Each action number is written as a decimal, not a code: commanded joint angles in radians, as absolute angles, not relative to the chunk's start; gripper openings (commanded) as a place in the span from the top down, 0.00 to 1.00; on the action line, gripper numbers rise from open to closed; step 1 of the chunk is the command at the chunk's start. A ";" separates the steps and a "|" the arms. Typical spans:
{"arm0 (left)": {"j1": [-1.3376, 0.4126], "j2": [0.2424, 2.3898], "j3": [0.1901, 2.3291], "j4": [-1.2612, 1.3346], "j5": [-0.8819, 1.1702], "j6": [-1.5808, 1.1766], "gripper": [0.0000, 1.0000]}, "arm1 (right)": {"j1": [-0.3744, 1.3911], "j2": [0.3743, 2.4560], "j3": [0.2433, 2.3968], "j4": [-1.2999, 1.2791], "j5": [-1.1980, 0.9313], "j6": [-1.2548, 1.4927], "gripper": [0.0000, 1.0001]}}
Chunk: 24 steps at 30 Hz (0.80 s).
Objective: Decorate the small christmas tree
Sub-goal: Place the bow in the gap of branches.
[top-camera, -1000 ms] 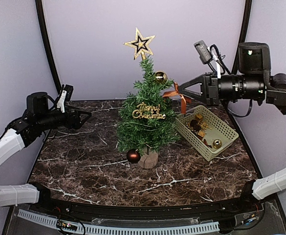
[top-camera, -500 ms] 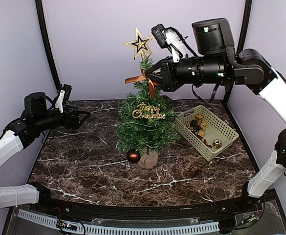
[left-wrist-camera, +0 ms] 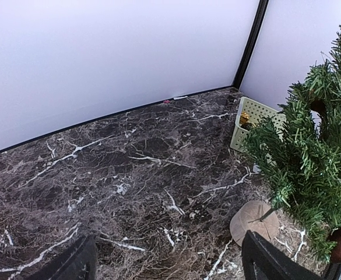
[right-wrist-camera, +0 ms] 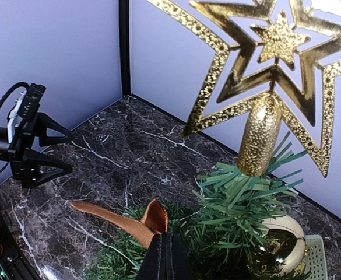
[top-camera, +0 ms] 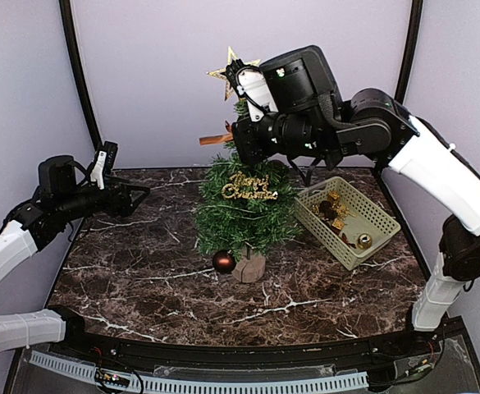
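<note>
The small christmas tree (top-camera: 244,209) stands mid-table on a wooden stump (top-camera: 249,267), topped by a gold star (top-camera: 226,72), with a gold "Merry Christmas" sign (top-camera: 249,187) and a brown ball (top-camera: 224,261). My right gripper (top-camera: 238,139) is shut on an orange ribbon bow (top-camera: 215,138) at the upper left of the tree, just below the star. The right wrist view shows the closed fingertips (right-wrist-camera: 169,242) pinching the bow (right-wrist-camera: 123,220) over the top branches, beside the star (right-wrist-camera: 263,70) and a gold ball (right-wrist-camera: 282,245). My left gripper (top-camera: 141,197) hovers open left of the tree (left-wrist-camera: 310,163), holding nothing.
A pale green basket (top-camera: 322,234) with several gold and brown ornaments sits right of the tree, also seen from the left wrist as the basket (left-wrist-camera: 252,119) behind the branches. The right arm reaches across above the tree top. Dark marble tabletop (top-camera: 141,271) lies in front.
My right arm has swung left from above the basket to the tree's top, carrying the ribbon bow across to the left side under the star. The left arm has barely moved.
</note>
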<state>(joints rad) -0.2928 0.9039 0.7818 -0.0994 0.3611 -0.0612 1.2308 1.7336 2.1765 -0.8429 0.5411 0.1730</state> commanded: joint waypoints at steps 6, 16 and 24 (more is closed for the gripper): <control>-0.296 0.870 0.769 -0.098 0.364 -0.076 0.12 | 1.242 1.772 2.200 -0.803 0.723 0.229 1.00; -0.296 0.863 0.762 -0.090 0.379 -0.093 0.12 | 1.242 1.795 2.188 -0.819 0.768 0.298 1.00; -0.296 0.860 0.759 -0.087 0.383 -0.095 0.12 | 1.242 1.801 2.184 -0.827 0.767 0.310 1.00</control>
<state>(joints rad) -0.2928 0.8795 0.7692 -0.1013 0.3634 -0.0902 1.2308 1.7954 2.1818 -0.8387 0.7383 0.2890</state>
